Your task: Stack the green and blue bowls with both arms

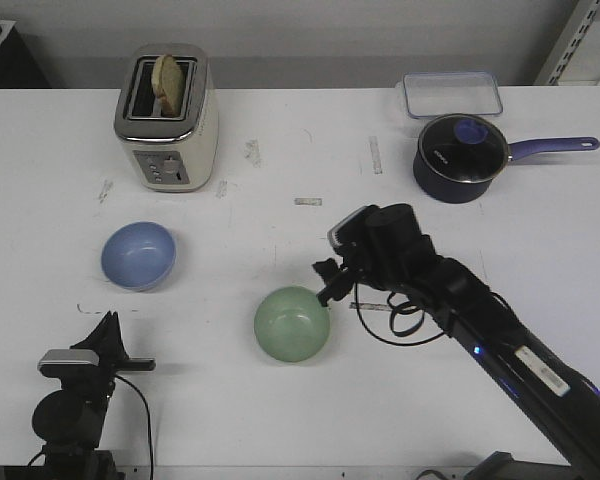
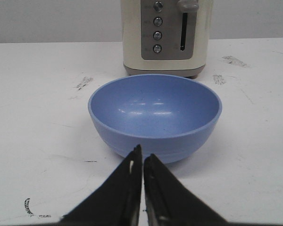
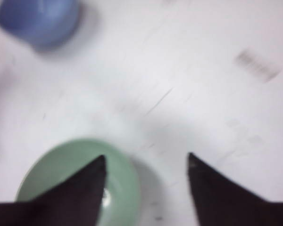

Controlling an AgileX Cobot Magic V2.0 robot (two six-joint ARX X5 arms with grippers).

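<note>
The pale green bowl [image 1: 292, 323] sits upright at the table's front middle. The light blue bowl [image 1: 138, 255] sits upright to its left, in front of the toaster. My right gripper [image 1: 330, 283] hovers open just above the green bowl's right rim; in the blurred right wrist view [image 3: 146, 160] one finger is over the green bowl [image 3: 52, 174] and the other is over bare table. The blue bowl [image 3: 37, 21] shows far off there. My left gripper [image 2: 142, 157] is shut and empty, low near the front edge, pointing at the blue bowl [image 2: 154, 113] close ahead.
A cream toaster [image 1: 167, 118] with a slice of bread stands at the back left. A dark navy saucepan [image 1: 462, 157] with a glass lid and a clear lidded box [image 1: 451, 95] stand at the back right. A black cable loops beside my right arm.
</note>
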